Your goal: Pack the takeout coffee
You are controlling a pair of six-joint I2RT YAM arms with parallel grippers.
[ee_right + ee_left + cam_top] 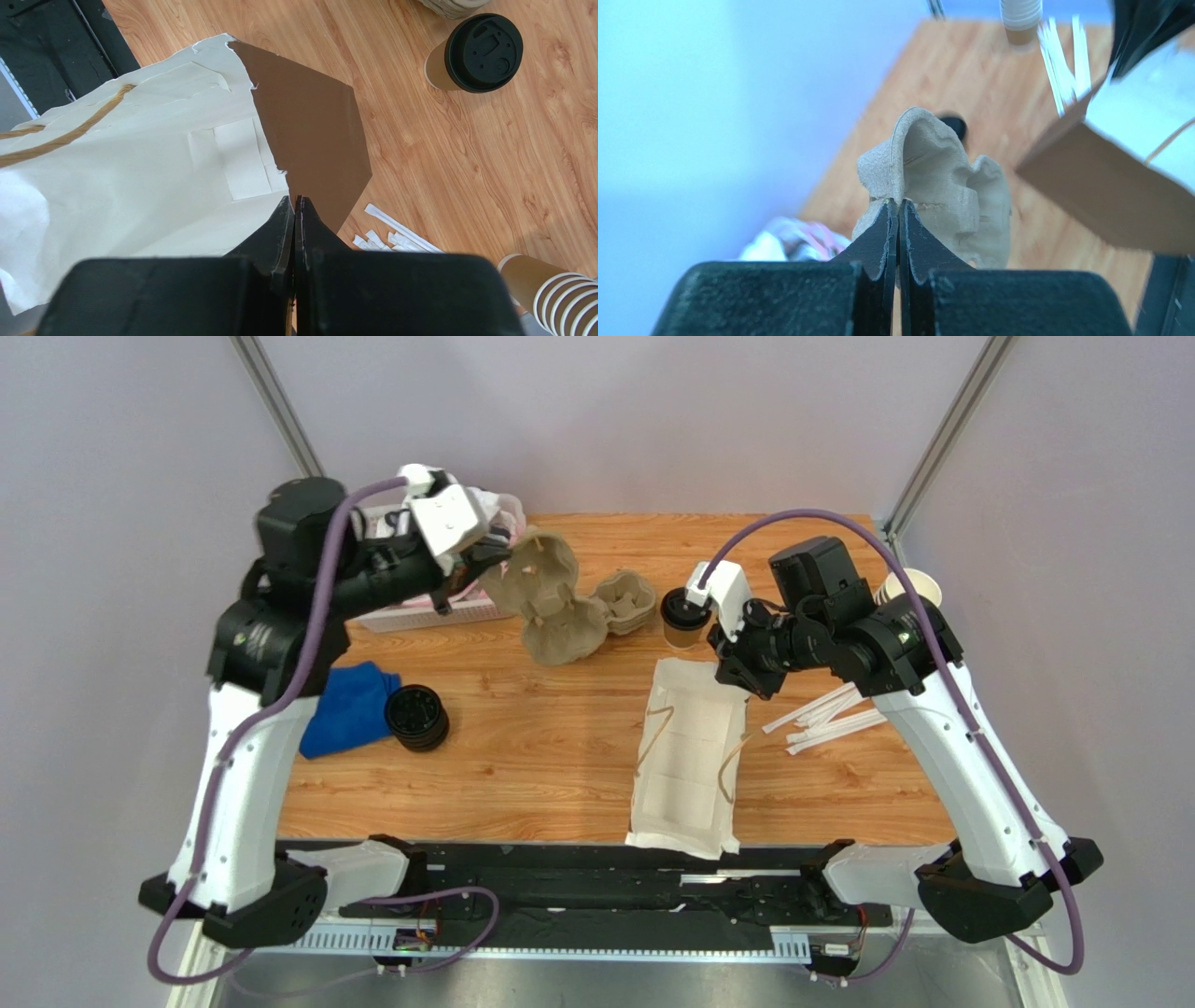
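Note:
The takeout coffee (683,615), a tan cup with a black lid (483,52), stands upright on the wood at the back middle. My left gripper (491,560) is shut on the rim of a grey pulp cup carrier (561,602), holding it tilted above the table; in the left wrist view the jaws (899,204) pinch its edge (934,185). My right gripper (725,661) is shut on the far edge of a white paper bag (687,756), with its brown outer side below the fingertips (296,201). The cup stands just beyond the bag's mouth.
A stack of black lids (417,717) and a blue cloth (348,709) lie at the left. Wrapped straws (828,717) lie right of the bag. Stacked lidless cups (561,294) stand at the back right corner (912,588). A white basket sits behind my left gripper.

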